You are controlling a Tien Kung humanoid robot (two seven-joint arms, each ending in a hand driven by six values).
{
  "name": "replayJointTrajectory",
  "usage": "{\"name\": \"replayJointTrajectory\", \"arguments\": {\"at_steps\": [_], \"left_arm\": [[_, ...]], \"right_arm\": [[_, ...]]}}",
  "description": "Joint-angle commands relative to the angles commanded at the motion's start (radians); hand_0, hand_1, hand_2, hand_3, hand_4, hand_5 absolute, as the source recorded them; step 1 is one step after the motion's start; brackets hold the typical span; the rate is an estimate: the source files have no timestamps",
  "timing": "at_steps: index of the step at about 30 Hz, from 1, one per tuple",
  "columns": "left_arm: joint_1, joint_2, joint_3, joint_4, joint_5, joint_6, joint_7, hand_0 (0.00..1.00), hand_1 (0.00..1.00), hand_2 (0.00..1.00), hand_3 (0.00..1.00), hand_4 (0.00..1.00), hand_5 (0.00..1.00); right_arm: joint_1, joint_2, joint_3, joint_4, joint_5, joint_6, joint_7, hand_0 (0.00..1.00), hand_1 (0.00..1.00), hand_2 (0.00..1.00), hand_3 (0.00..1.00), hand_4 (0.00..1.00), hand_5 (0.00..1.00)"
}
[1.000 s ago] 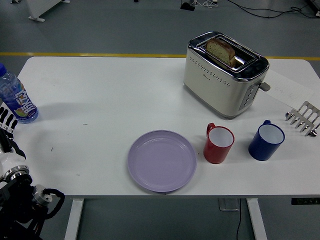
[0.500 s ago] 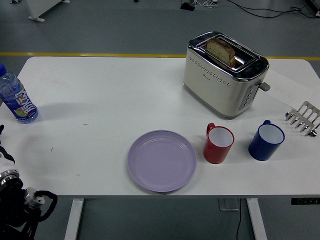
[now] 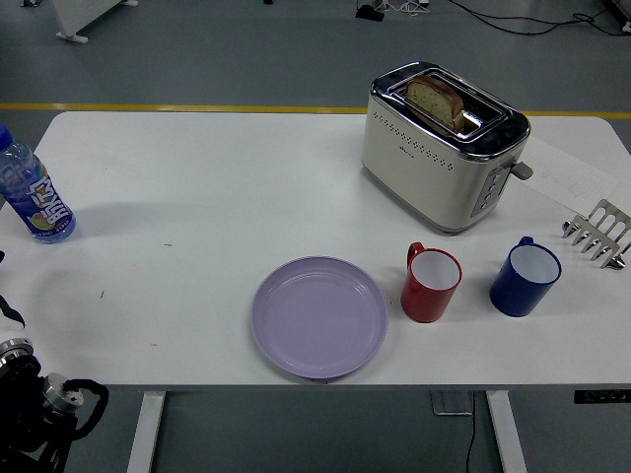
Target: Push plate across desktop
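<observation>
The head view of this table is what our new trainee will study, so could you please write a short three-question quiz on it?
1. True or false: the purple plate lies at the table's near edge, empty.
2. Which mug stands closest to the plate? A. the blue mug B. the red mug C. neither, they are equally far
3. Fill in: a slice of bread sits in a slot of the ______.

Key
1. True. Nothing lies on it.
2. B. The red mug stands just right of the plate, the blue one farther right.
3. Toaster, at the far right of the table.
</observation>
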Motion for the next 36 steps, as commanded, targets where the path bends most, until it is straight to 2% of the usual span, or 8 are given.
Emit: {"name": "replayJointTrajectory", "arguments": {"at_steps": [1,5,9,12,18,22,26,36], "left_arm": [[0.003,-0.001,-0.009,-0.002,0.005,-0.007,0.008,0.642,0.711,0.772,0.718,0.474,0.998],[0.013,-0.002,-0.036,-0.014,0.026,-0.035,0.036,0.642,0.711,0.772,0.718,0.474,0.998],[0.02,-0.001,-0.082,-0.034,0.055,-0.1,0.089,0.593,0.677,0.725,0.674,0.476,0.998],[0.023,0.002,-0.114,-0.042,0.062,-0.173,0.147,0.593,0.677,0.725,0.674,0.476,0.998],[0.029,0.017,-0.175,-0.049,0.014,-0.367,0.31,0.582,0.666,0.695,0.653,0.478,0.998],[0.031,0.022,-0.193,-0.057,-0.038,-0.449,0.368,0.581,0.673,0.692,0.654,0.493,0.998],[0.034,0.026,-0.207,-0.069,-0.097,-0.49,0.394,0.585,0.678,0.691,0.654,0.499,0.998],[0.037,0.027,-0.221,-0.073,-0.119,-0.511,0.408,0.586,0.679,0.685,0.655,0.5,0.998]], "right_arm": [[-0.001,0.0,0.0,0.0,0.0,0.0,0.0,0.576,0.541,0.608,0.611,0.146,0.633],[-0.001,0.0,-0.001,-0.001,0.002,-0.001,0.001,0.576,0.541,0.608,0.611,0.146,0.633],[0.001,0.0,-0.006,-0.001,0.01,-0.003,0.002,0.576,0.541,0.607,0.611,0.145,0.632],[0.003,0.0,-0.007,-0.002,0.013,-0.004,0.002,0.576,0.541,0.607,0.611,0.145,0.632],[0.007,0.0,-0.012,-0.003,0.023,-0.008,0.004,0.576,0.541,0.606,0.611,0.146,0.633],[0.01,0.0,-0.013,-0.003,0.025,-0.009,0.004,0.576,0.541,0.605,0.61,0.145,0.633],[0.011,0.0,-0.014,-0.003,0.027,-0.01,0.003,0.576,0.541,0.606,0.61,0.144,0.631],[0.014,0.0,-0.014,-0.003,0.026,-0.009,0.004,0.576,0.54,0.606,0.61,0.143,0.629]]}}
